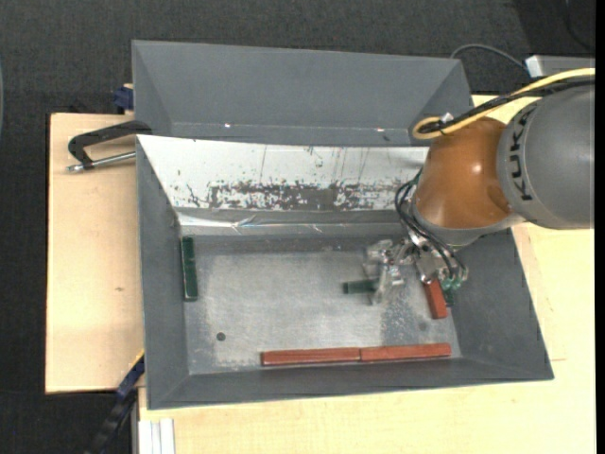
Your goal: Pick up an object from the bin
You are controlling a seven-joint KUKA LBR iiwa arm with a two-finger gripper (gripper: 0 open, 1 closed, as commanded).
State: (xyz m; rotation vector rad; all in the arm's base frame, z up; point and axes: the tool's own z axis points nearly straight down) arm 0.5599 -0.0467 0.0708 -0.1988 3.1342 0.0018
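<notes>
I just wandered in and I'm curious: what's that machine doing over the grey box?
A robot arm reaches in from the right, its hand low over the right half of the grey bin. A small dark green piece is right beside it. Long red bars lie along the front. Nothing looks lifted yet.

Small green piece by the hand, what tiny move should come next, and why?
Probably shift the hand slightly toward the view's left, over the small green piece: it lies on the bin floor just beside the hand, not plainly within it.
</notes>
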